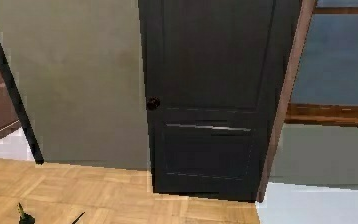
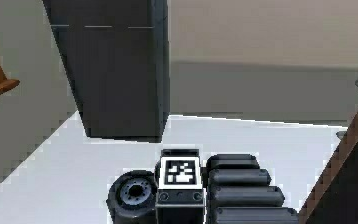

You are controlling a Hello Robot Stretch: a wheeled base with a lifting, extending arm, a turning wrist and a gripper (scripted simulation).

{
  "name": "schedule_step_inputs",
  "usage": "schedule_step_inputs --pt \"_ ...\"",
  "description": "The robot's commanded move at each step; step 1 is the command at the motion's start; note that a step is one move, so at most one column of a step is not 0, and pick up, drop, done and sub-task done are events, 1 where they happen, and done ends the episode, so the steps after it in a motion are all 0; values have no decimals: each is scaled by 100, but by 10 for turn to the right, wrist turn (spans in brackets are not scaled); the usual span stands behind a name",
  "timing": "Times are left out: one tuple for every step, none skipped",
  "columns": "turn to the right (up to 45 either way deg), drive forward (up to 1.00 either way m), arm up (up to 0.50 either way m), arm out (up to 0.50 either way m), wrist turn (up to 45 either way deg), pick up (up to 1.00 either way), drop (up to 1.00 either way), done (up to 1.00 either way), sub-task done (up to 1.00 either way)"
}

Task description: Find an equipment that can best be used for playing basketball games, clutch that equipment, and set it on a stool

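Search step: the basketball is not yet found. Facing a dark door (image 1: 212,95), the robot should turn its base slowly and scan low. Whether the gripper (image 2: 135,196) holds anything cannot be told.

Home interior: dark panelled door (image 1: 212,90), round knob (image 1: 153,103), parquet floor (image 1: 107,195).

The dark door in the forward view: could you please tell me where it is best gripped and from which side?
Probably the round knob near the left edge of the door, approached straight on from the front. The knob is small and juts out from the face, while the door's panels are wide and flat and offer no hold.
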Motion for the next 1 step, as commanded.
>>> schedule_step_inputs --pt "-180 0 0 0 0 0 0 0 0"
